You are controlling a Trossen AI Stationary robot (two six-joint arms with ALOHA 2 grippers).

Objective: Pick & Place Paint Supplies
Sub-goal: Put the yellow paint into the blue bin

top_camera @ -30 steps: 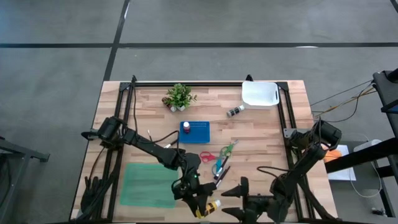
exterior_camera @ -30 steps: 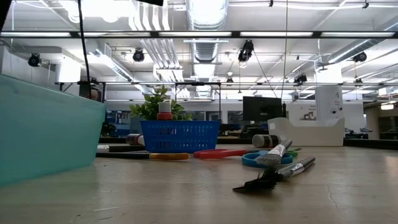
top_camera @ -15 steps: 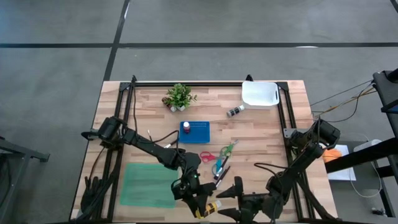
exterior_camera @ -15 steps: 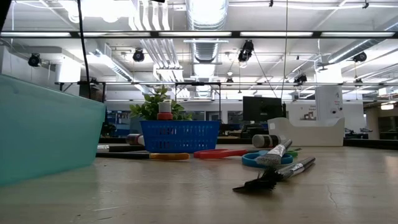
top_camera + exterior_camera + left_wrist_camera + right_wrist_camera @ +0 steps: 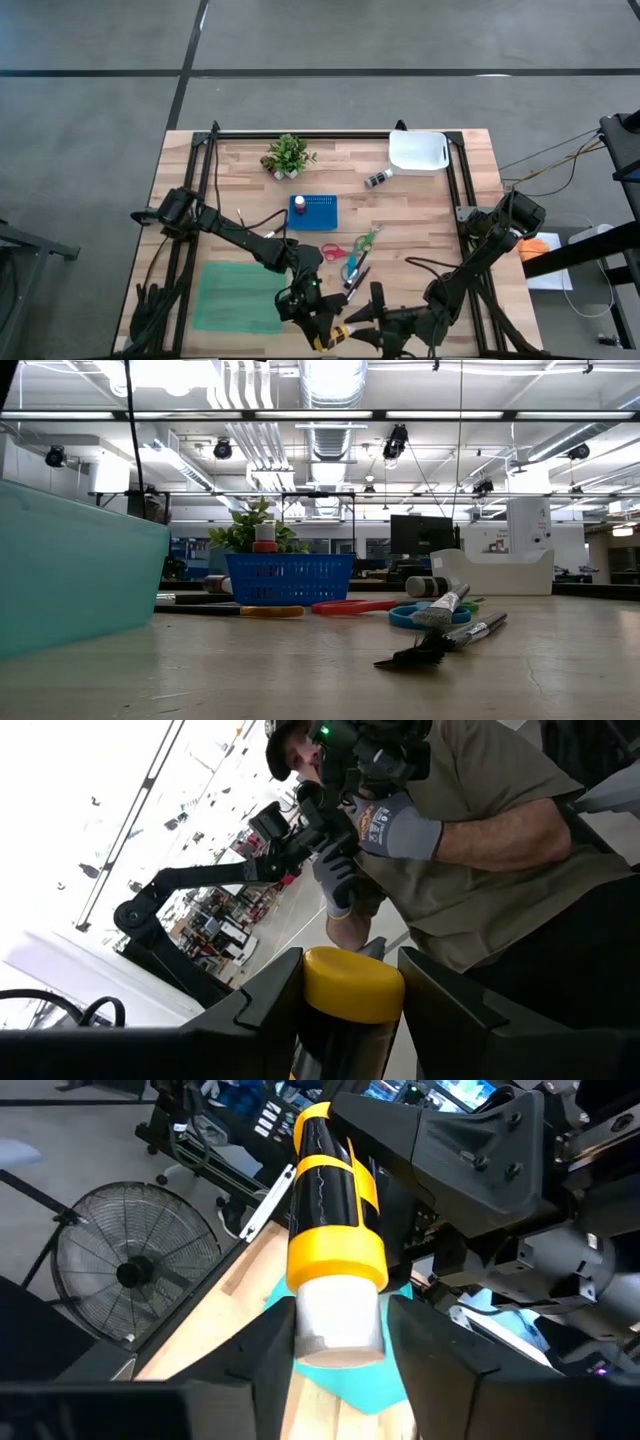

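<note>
A robotics lab or workshop: exposed ducts (image 5: 330, 385) and strip lights across the top of the low view, monitors (image 5: 422, 535) mid-frame, a floor fan (image 5: 130, 1270) at left in the right wrist view.
</note>
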